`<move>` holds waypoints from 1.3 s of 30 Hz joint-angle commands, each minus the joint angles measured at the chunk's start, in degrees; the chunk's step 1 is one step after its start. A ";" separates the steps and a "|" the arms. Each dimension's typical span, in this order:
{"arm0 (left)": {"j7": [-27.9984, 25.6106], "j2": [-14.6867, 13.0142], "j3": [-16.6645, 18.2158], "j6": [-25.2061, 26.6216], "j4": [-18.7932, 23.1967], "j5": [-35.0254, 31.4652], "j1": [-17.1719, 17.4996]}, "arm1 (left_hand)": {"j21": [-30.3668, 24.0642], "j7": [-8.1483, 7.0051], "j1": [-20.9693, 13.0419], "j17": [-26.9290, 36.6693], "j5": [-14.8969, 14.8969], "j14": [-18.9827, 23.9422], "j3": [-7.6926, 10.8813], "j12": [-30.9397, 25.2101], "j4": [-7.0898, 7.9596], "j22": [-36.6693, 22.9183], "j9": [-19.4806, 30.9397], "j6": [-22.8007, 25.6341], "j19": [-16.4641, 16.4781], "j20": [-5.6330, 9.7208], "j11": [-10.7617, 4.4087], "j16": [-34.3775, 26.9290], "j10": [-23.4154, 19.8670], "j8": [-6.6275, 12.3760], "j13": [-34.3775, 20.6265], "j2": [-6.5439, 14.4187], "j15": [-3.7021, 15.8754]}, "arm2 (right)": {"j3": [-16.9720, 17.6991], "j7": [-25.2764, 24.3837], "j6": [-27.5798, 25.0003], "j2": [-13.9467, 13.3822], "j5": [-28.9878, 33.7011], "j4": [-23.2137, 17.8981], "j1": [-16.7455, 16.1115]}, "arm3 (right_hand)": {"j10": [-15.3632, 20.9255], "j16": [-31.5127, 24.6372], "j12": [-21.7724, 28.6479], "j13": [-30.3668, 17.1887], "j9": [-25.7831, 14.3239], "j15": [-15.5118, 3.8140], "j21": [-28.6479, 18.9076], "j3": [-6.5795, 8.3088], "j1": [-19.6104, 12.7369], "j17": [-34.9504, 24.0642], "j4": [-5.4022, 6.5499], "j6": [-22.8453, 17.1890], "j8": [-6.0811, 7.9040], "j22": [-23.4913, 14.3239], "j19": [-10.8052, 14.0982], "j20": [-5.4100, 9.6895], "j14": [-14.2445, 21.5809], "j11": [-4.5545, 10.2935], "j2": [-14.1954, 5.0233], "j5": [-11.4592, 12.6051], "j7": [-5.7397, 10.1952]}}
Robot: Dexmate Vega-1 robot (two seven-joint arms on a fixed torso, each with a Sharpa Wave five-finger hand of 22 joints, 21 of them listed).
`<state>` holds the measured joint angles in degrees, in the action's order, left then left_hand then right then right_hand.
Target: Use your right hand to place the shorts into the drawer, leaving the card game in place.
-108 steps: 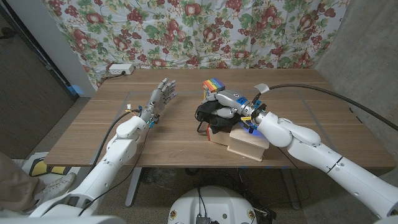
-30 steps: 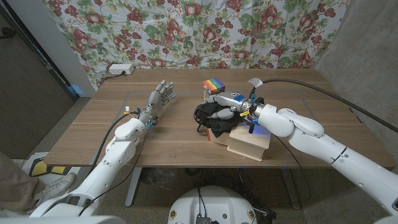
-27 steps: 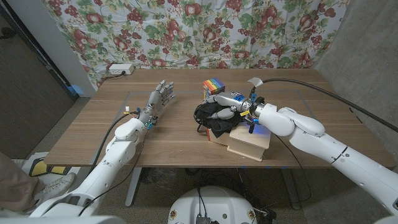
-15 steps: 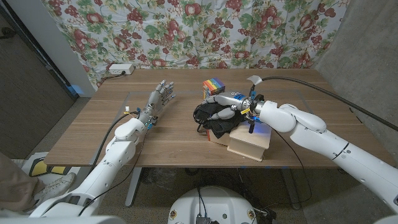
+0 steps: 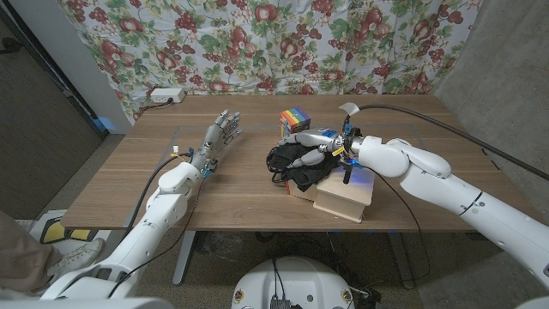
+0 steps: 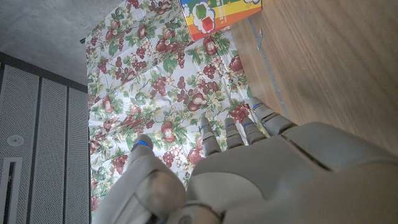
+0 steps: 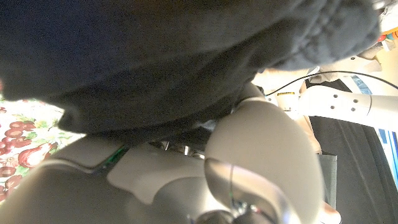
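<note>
1. The black crumpled fabric shorts point(image 5: 294, 165) lie in a heap near the middle of the wooden counter point(image 5: 129, 180), bunched partly over the far left corner of the light wooden drawer box point(image 5: 345, 196) and partly spilling onto the counter beside it. In the right wrist view the dark cloth point(image 7: 155, 56) fills the space just past the hand.
2. The right hand point(image 5: 316, 148) lies on top of the shorts, its pale fingers point(image 5: 302, 158) reaching into the heap. From the head view the fingers look curled down into the cloth, but whether they actually grip it I cannot tell; the right wrist view shows the thumb point(image 7: 261, 149) close against the fabric.
3. The rainbow-striped card game box point(image 5: 294, 119) stands on the counter just behind the shorts, toward the far edge, near the right hand but apart from it. The left wrist view shows the same box point(image 6: 217, 11) lying by the floral cloth.
4. The left hand point(image 5: 219, 137) is well apart from the shorts, on the left part of the counter, with its fingers spread and pointing toward the far edge, holding nothing. In the left wrist view its fingers point(image 6: 239, 127) reach out straight and a little apart.
5. A white power strip point(image 5: 165, 96) sits at the far left corner of the counter, and a floral cloth with fruit print point(image 5: 257, 43) hangs behind.
</note>
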<state>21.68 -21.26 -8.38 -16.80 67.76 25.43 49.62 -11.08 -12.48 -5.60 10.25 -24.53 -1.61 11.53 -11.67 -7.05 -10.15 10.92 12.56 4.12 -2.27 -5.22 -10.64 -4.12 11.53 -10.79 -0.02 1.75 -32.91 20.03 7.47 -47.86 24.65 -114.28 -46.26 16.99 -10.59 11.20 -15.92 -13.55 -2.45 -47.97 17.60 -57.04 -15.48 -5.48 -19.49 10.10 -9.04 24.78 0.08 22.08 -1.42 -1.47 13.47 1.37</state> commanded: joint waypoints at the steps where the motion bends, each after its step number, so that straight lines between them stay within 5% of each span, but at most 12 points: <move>1: 0.77 0.07 0.10 -0.29 -0.98 0.08 -0.61 | -0.20 -0.11 -0.62 0.17 -0.09 -0.47 0.11 0.00 -0.30 -0.10 0.15 0.17 -0.12 0.28 -0.22 -0.19 0.26 -0.12 -0.21 -0.02 0.09 | -0.62 3.23 -0.40 -0.55 -1.12 0.07 1.96 | -0.93 0.05 -0.23 0.45 0.27 -0.19 1.14 0.49 1.26 0.36 -0.13 2.01 -0.03 -0.13 -0.18 -0.94 -1.20 -0.33 0.44 -0.21 -0.29; 4: 1.05 0.18 0.16 -0.56 -1.37 0.14 -0.71 | -0.21 -0.11 -0.67 0.17 -0.09 -0.46 0.12 0.01 -0.33 -0.09 0.15 0.17 -0.09 0.30 -0.26 -0.20 0.30 -0.12 -0.21 -0.04 0.07 | -0.69 3.88 -0.41 -0.71 -1.34 -0.02 2.28 | -1.32 0.07 -0.15 0.76 0.46 0.33 2.13 0.56 1.71 0.68 -0.22 2.37 0.20 -0.16 -1.17 -2.17 -1.80 -0.30 0.63 -0.25 -0.36; 24: 0.68 0.31 0.28 -0.79 -0.54 0.02 -0.01 | -0.26 -0.10 -0.95 0.17 -0.08 -0.32 0.16 -0.20 -0.52 -0.09 0.16 0.32 0.07 0.46 -0.47 -0.25 -0.24 -0.05 -0.21 -0.15 0.18 | 0.59 5.59 -0.20 -3.15 -1.83 -1.54 2.21 | -2.35 -0.05 0.17 1.97 1.14 1.59 5.18 -0.44 5.57 1.97 0.45 3.40 0.63 -0.22 -2.64 -4.18 -3.48 -1.03 2.35 -0.55 -0.70; 39: -0.02 0.03 0.33 -0.65 0.96 0.25 1.23 | -0.25 -0.10 -1.13 0.18 -0.05 -0.36 0.18 -0.16 -0.63 -0.10 0.17 0.43 0.07 0.45 -0.50 -0.24 -0.14 -0.01 -0.23 -0.24 0.21 | 1.60 5.80 0.73 -3.97 -3.45 -2.12 1.60 | -1.42 -0.64 0.81 2.76 1.54 1.35 6.87 -1.26 8.53 2.81 1.27 2.80 1.13 -0.28 -2.44 -4.42 -2.50 -0.60 3.14 -0.09 -0.20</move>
<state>22.15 -21.08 -8.07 -17.67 67.77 25.54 50.06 -11.08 -12.48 -6.21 10.25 -24.53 -1.61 11.53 -11.67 -7.52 -10.15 10.92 12.56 4.12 -2.27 -5.34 -10.64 -4.24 11.53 -10.79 -0.63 1.75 -31.95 25.56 7.70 -51.18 22.20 -115.96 -44.32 15.11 -11.04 11.71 -13.11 -11.96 -1.55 -41.30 16.44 -49.38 -12.76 -4.32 -16.37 10.62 -9.22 22.24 -4.12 19.35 -2.23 1.72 13.03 0.92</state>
